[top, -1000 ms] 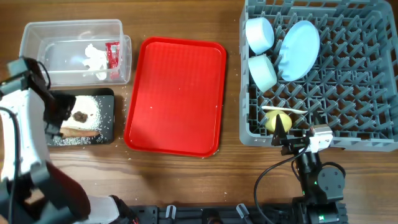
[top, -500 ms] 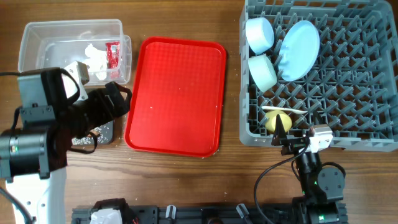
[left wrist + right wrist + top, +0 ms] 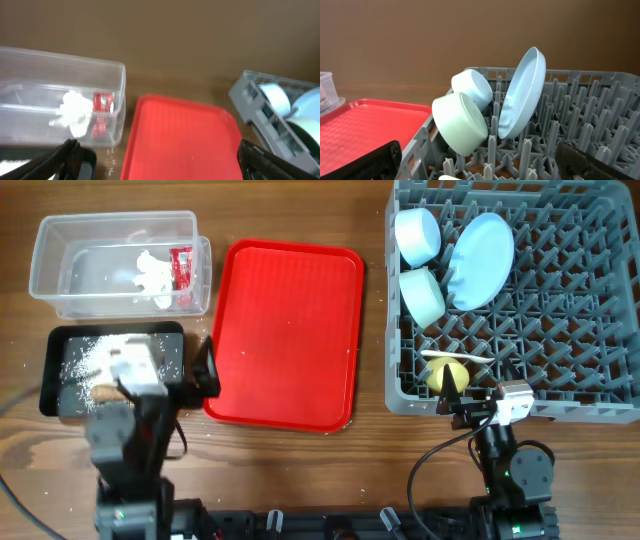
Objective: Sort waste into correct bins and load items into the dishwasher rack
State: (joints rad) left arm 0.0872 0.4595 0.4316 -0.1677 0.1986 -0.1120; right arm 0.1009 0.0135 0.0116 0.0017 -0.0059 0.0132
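Both claws hung spread and empty: the left claw (image 3: 159,152) raised over the black tray (image 3: 48,390) beside the red serving tray (image 3: 285,320), the right claw (image 3: 477,155) at the near wall of the dishwasher rack (image 3: 570,320). The plate (image 3: 483,245), bowls (image 3: 420,295), cup (image 3: 443,376) and spoon (image 3: 460,358) sat in the rack, while tissue (image 3: 152,275) and wrapper (image 3: 182,268) lay in the clear tub (image 3: 70,290) — rice (image 3: 80,358) in the black tray. Sorting looked finished — any parking move should lift clear first.

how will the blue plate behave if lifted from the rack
The plate looks rigid and smooth, so probably slippery at its thin rim. It stands on edge, propped in the rack, so it might tip or roll once freed.
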